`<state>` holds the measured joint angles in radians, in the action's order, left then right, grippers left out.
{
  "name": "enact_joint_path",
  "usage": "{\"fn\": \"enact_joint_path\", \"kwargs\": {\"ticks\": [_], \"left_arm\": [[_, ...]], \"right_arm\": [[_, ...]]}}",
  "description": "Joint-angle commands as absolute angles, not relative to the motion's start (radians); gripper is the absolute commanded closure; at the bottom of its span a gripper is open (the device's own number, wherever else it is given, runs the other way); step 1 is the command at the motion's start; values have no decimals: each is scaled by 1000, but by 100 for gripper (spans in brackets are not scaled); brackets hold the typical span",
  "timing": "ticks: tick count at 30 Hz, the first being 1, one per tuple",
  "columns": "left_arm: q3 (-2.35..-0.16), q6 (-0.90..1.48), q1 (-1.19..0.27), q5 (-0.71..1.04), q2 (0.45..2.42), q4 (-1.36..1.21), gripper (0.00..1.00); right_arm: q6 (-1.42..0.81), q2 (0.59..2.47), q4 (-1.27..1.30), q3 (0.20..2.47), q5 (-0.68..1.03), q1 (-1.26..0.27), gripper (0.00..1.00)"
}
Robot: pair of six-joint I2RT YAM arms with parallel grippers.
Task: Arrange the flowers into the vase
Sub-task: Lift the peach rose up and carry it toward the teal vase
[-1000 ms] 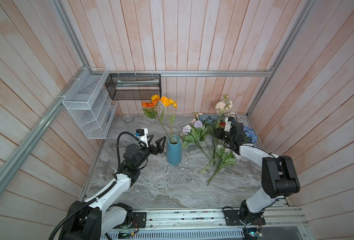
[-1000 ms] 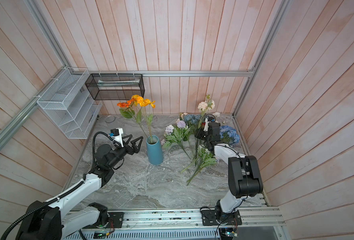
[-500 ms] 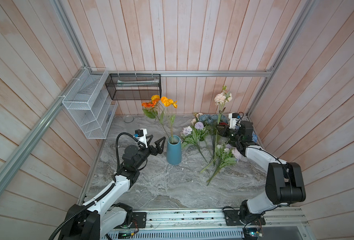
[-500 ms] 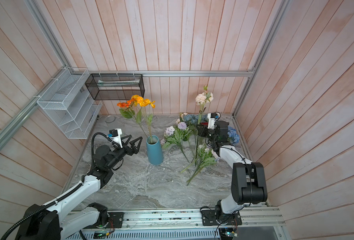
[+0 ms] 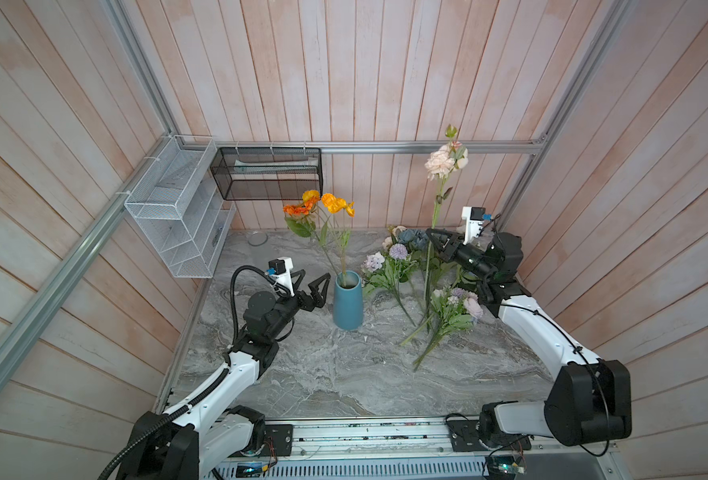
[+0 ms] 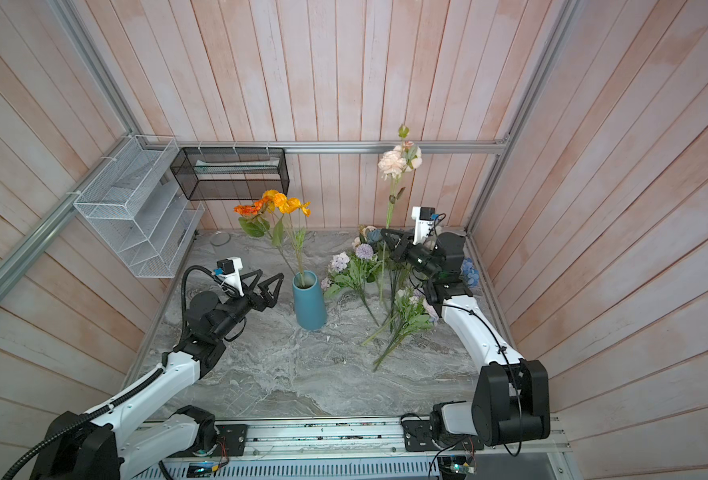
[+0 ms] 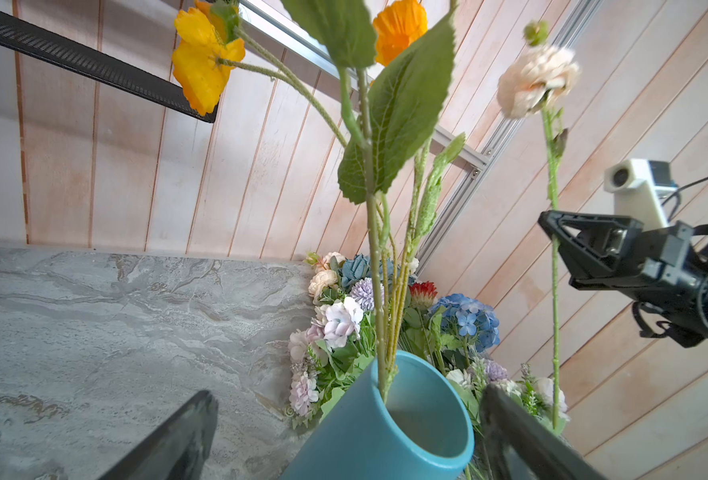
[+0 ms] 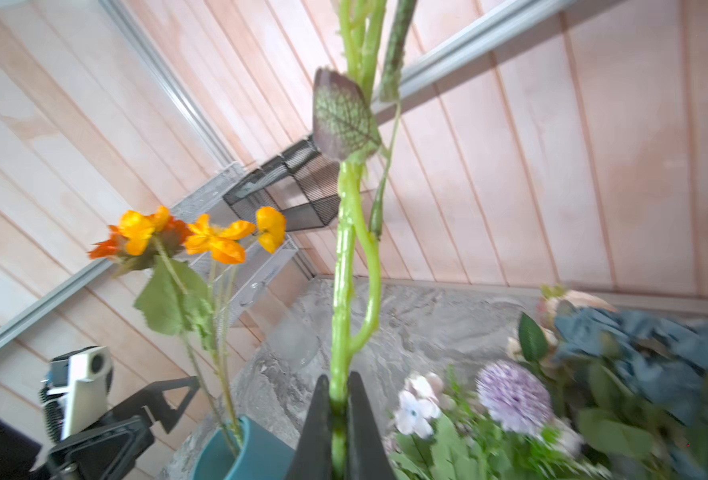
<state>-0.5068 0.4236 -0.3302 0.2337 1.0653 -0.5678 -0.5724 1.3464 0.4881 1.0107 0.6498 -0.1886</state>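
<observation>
1. Both top views: right gripper (image 5: 430, 235) is clamping the peach flower (image 5: 440, 164) mid-stem and holding it upright over the loose flowers (image 5: 447, 305) lying at 3 o'clock of the blue vase (image 5: 348, 301). Orange flowers (image 5: 319, 205) are standing in the vase. Left gripper (image 5: 312, 280) is hovering at its 9 o'clock, jaws wide apart.
2. Left wrist: spread fingers (image 7: 177, 436) are framing the vase (image 7: 385, 440) rim; peach flower (image 7: 535, 81) is showing pale, ruffled.
3. Right wrist: jaws are pinching the green stem (image 8: 344, 291) tight.
</observation>
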Motion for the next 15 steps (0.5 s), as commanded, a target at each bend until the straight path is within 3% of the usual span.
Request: {"fn": "enact_joint_path", "kwargs": {"ticks": [1, 15], "left_arm": [[-493, 434, -333, 210, 1045, -567, 0], [-489, 440, -328, 168, 988, -492, 0]], "right_arm": [[-539, 1325, 567, 1073, 616, -272, 100], [-380, 1535, 730, 1395, 601, -550, 100]]}}
